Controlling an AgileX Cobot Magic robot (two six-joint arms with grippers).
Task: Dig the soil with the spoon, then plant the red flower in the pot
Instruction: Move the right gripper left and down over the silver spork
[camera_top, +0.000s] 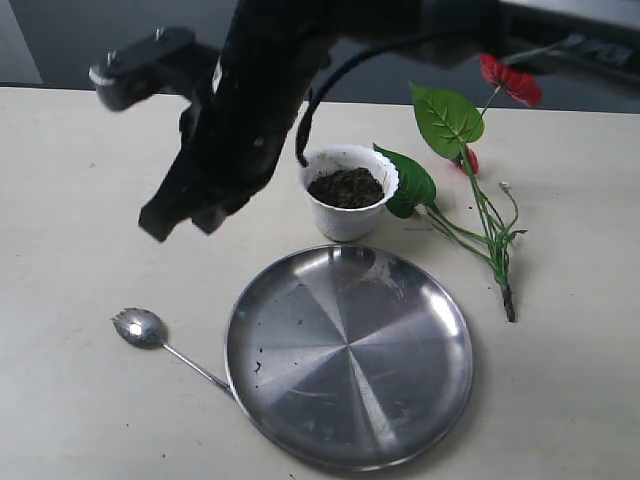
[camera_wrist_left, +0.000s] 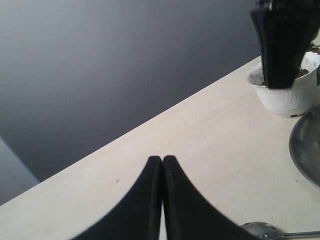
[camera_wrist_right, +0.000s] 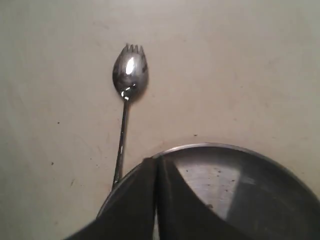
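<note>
- Table (camera_top: 70, 420): pale, matte surface carrying every item listed below.
- Pot (camera_top: 347, 200): white, scalloped rim, upright, at centre on the far side of the plate. The soil (camera_top: 346, 187) fills it, dark and crumbly, close to the rim.
- Plate (camera_top: 350, 430): large round steel dish, near centre, just near of the pot; a few dark specks lie on it.
- Spoon (camera_top: 141, 327): lies flat on the table to the left of the plate, bowl pointing left, handle running right until it meets the plate rim. The right wrist view shows short tines at the bowl tip (camera_wrist_right: 130, 70).
- Red flower (camera_top: 510, 82): lies on the table right of the pot, blooms toward the far side, stems toward the near side, 1 green leaf touching the pot's right wall.
- Left hand (camera_wrist_left: 162, 159): fingers pressed together, holding nothing, above bare table left of the pot; the spoon bowl shows just near of it.
- Right hand (camera_wrist_right: 156, 161): fingers pressed together, empty, raised over the plate's left rim. The spoon lies just left of it, apart from the fingers; contact none.
</note>
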